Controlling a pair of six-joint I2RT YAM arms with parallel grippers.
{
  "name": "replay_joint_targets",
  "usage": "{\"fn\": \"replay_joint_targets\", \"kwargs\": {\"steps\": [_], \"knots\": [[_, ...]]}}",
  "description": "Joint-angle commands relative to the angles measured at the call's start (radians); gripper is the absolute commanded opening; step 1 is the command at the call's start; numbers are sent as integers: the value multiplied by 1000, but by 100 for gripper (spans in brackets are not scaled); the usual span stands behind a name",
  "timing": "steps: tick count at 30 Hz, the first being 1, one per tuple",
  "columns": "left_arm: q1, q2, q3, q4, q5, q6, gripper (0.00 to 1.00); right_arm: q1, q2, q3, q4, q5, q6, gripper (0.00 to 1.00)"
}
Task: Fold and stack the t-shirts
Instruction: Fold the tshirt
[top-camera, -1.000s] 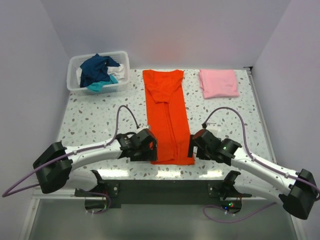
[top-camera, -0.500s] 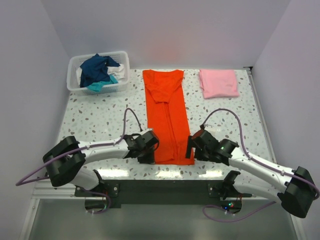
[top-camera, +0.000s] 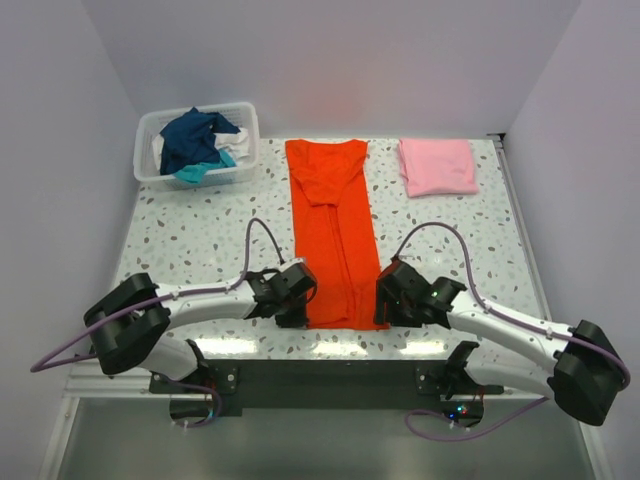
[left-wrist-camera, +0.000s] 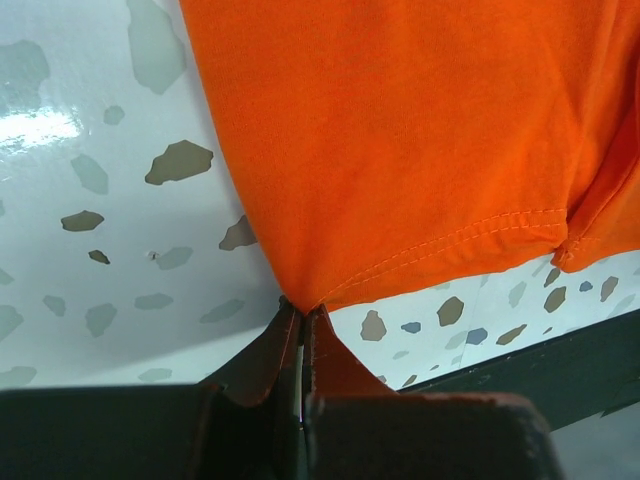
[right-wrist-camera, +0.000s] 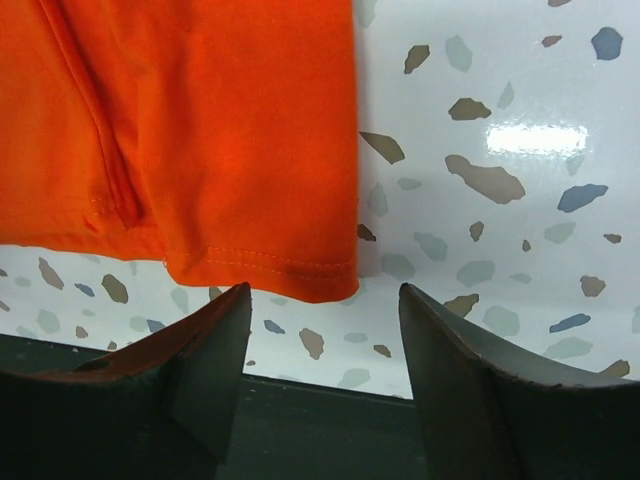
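An orange-red t-shirt (top-camera: 336, 232), folded into a long strip, lies down the middle of the table. My left gripper (left-wrist-camera: 302, 312) is shut on the near left corner of its hem (left-wrist-camera: 330, 290). At the near right corner (right-wrist-camera: 310, 275) my right gripper (right-wrist-camera: 322, 300) stands open, a finger on each side and just short of the hem, holding nothing. A folded light pink t-shirt (top-camera: 437, 166) lies at the far right. Navy, teal and white t-shirts (top-camera: 200, 140) are heaped in the basket.
A translucent white plastic basket (top-camera: 146, 170) stands at the far left corner. The table's near edge (top-camera: 330, 350) runs just behind both grippers, with the dark arm mount beyond it. Walls close in the far side and both flanks.
My left gripper moved in to the shirt's near left corner and closed on it. The right gripper slid left toward the near right corner and its jaws narrowed.
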Motion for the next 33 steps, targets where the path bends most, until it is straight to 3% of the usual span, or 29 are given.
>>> {"fn": "replay_joint_targets", "kwargs": {"steps": [1, 8, 21, 26, 33], "knots": [[-2, -21, -38, -7, -3, -11, 0, -2, 23, -3, 47, -33, -26, 63], [-2, -14, -41, -1, 8, -6, 0, -3, 89, -1, 76, -50, -55, 42], [-5, -47, -63, -6, 5, -14, 0, -2, 110, -26, 93, -92, -71, 36], [-20, -50, -72, 2, 8, -28, 0, -3, 104, -52, 125, -110, -66, 26], [-65, -80, -75, -53, -39, -72, 0, -2, 57, -99, 143, -161, -49, 0]]}}
